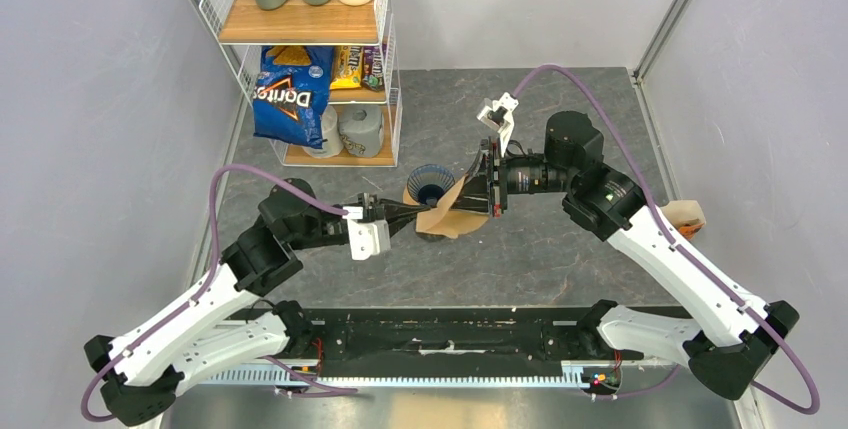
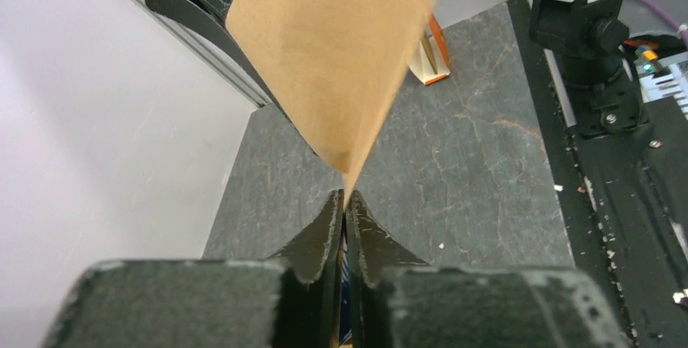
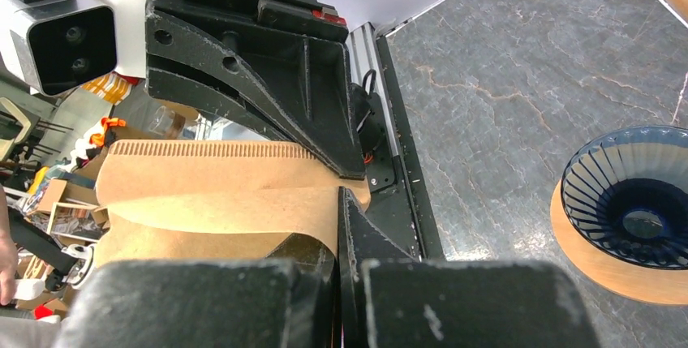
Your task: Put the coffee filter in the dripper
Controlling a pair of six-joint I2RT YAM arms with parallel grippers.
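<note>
Left tool point(image 2: 346, 202), right tool point(image 3: 339, 210) both clenched on coffee filter point(image 1: 452, 217), just beside dripper point(image 1: 428, 189).

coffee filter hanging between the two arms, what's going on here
Both arms are holding the coffee filter off the table. The left gripper pinches its open rim and the right gripper clamps its wider edge. The dripper sits close by on a wooden ring, and its ribbed inside is bare, so the filter is not in it yet.
</note>
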